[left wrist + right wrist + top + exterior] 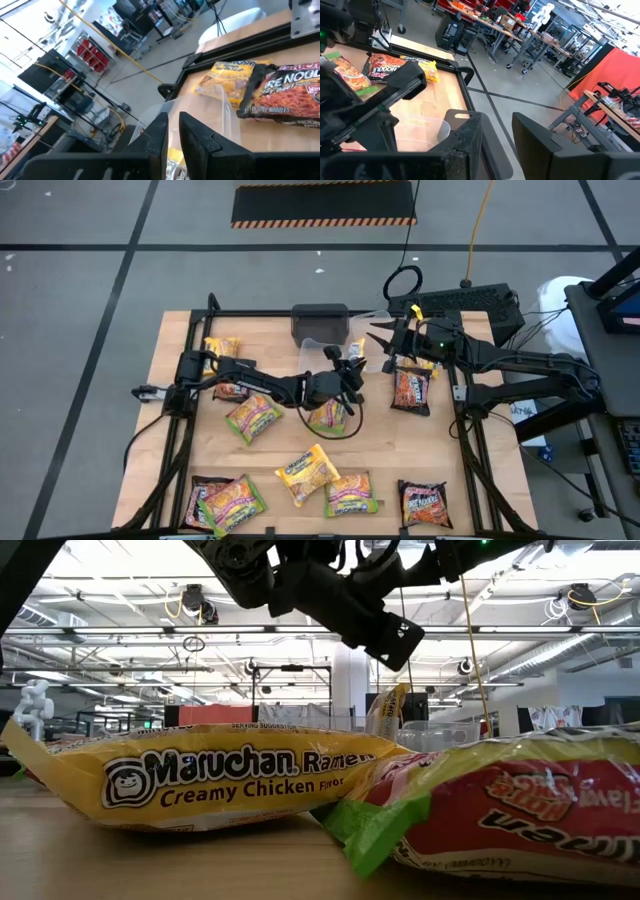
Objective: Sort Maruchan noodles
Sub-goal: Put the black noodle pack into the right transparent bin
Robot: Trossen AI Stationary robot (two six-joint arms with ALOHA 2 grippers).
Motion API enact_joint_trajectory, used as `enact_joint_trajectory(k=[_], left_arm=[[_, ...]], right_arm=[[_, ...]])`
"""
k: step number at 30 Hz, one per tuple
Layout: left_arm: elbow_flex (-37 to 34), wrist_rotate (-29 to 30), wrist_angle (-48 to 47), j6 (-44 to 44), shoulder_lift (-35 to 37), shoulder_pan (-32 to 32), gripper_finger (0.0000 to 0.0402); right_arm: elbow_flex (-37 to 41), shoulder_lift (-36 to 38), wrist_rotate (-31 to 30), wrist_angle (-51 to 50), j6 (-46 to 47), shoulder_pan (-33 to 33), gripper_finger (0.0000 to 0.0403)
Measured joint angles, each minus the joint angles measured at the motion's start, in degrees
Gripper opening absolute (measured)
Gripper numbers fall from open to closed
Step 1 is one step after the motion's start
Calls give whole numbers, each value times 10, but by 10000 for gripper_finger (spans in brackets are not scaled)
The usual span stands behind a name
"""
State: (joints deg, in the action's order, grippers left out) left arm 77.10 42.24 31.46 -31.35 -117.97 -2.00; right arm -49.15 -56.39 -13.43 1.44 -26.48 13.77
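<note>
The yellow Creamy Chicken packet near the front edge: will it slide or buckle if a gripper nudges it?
The yellow Creamy Chicken packet looks puffy and glossy, so it probably slides easily on the wooden table. Its crinkled wrapper edges would likely buckle. It seems light for its size.

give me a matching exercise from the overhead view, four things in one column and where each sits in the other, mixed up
Things:
1. dark grey box
2. left gripper
3. right gripper
4. dark packet

Places:
A. near edge of the table, right side
B. far edge of the table, middle
C. over a green-edged packet, mid-table
D. just right of the clear tub, far side

Pairs: 1-B, 2-C, 3-D, 4-A
</note>
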Motion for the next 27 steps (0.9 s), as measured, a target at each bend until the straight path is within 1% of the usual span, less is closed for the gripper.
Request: enact_joint_trajectory(k=[2, 7, 11, 16, 19, 23, 27], left_arm=[[0, 14, 0, 4, 0, 0, 53], [0, 82, -28, 6, 30, -5, 53], [0, 93, -79, 26, 80, -9, 53], [0, 92, -228, 69, 158, -16, 53], [0, 92, -324, 121, 199, -19, 53], [0, 91, -450, 197, 247, -25, 53], [0, 91, -537, 249, 284, -35, 53]], right_arm=[[0, 4, 0, -4, -6, 0, 105], [0, 35, 0, -39, -14, 0, 105], [0, 78, -2, -99, 2, 0, 105], [0, 129, -3, -201, 28, 0, 105], [0, 149, -3, -252, 42, 0, 105], [0, 159, -1, -325, 78, 0, 105], [0, 156, 9, -411, 106, 0, 105]])
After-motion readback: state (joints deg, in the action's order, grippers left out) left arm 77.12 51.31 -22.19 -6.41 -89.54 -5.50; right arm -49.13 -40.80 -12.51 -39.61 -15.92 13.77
